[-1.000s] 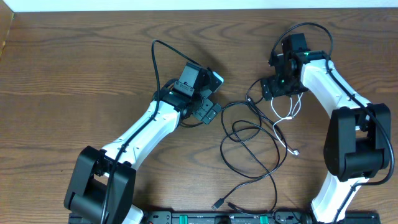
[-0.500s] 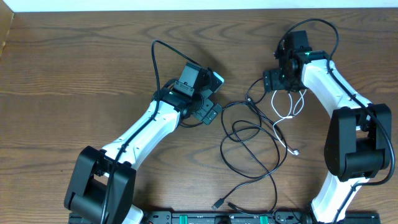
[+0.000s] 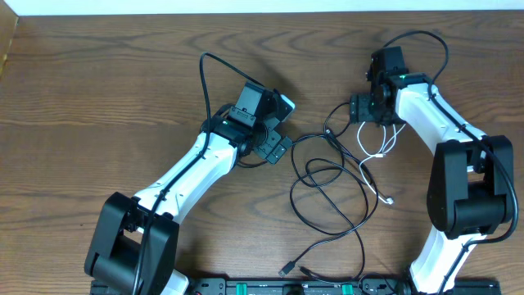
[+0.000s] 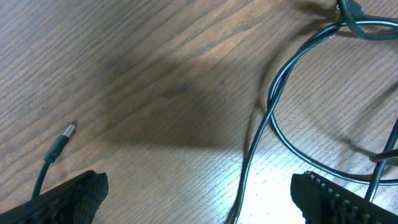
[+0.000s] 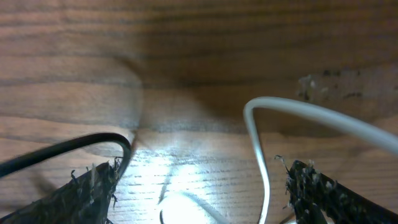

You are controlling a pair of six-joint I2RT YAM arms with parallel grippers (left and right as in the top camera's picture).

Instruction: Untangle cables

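Several thin black cables (image 3: 362,190) lie looped over one another at the table's middle, with plug ends near the front edge (image 3: 287,269). A white cable (image 3: 393,141) hangs in loops below my right gripper (image 3: 370,110), its plug lying at the right (image 3: 390,201). In the right wrist view my right gripper (image 5: 202,196) is open low over the wood, the white cable (image 5: 256,155) passing between its fingers and a black cable (image 5: 68,148) by the left finger. My left gripper (image 4: 202,205) is wide open over a black cable (image 4: 252,155); a plug end (image 4: 62,140) lies at its left.
Thicker black leads arch from both arms (image 3: 205,82) (image 3: 422,37). The table's far edge (image 3: 262,11) runs along the top. A black rail with green fittings (image 3: 270,287) sits at the front edge between the arm bases.
My right gripper has shifted slightly right and toward the far side, drawing the white cable's upper loop with it. The left arm and the black cables have not moved.
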